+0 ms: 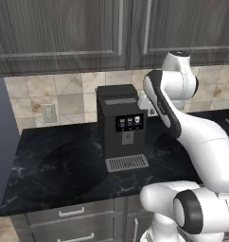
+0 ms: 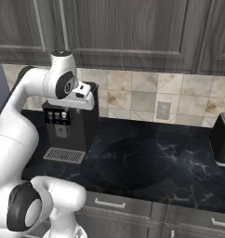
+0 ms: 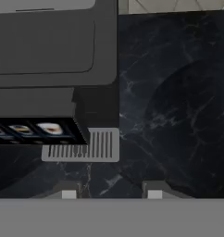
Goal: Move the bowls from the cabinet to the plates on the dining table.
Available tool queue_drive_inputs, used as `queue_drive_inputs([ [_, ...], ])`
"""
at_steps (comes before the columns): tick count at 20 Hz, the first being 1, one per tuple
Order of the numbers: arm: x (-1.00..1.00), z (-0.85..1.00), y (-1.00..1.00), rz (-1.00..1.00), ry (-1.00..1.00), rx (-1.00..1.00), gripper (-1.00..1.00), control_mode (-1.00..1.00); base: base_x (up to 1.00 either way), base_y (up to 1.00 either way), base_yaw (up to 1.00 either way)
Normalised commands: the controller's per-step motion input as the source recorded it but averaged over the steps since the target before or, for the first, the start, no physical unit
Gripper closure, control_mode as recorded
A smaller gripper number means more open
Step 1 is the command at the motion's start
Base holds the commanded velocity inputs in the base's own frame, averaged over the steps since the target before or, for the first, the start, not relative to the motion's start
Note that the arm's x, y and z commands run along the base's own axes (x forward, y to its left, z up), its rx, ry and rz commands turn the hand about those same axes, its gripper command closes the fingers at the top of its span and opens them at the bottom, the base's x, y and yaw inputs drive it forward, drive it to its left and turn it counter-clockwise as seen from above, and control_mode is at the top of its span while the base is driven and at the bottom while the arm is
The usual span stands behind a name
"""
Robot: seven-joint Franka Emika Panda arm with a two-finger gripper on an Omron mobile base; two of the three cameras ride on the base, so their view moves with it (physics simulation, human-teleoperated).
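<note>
Hovering above the black marble worktop (image 3: 178, 115), the gripper (image 3: 111, 190) holds nothing, its fingertips (image 3: 69, 193) parted with bare stone between them. The coffee machine (image 1: 121, 126) stands just left of it; open worktop stretches right. The cabinet (image 2: 133, 32) doors overhead are closed.

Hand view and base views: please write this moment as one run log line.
gripper: open, empty, above worktop | coffee machine: beside gripper | cabinet: doors closed | bowls: not fetched yet
</note>
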Motion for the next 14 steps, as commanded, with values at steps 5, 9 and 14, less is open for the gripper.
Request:
queue_drive_inputs([
  [5, -0.16, 0.03, 0.11, 0.01, -0.09, -0.03, -1.00, -1.00, 0.00, 0.00, 0.00],
  [9, -0.28, 0.10, 0.11, 0.00, -0.15, -0.03, -1.00, -1.00, 0.00, 0.00, 0.00],
  [14, -0.20, 0.31, 0.06, 0.00, -0.12, -0.03, -1.00, -1.00, 0.00, 0.00, 0.00],
])
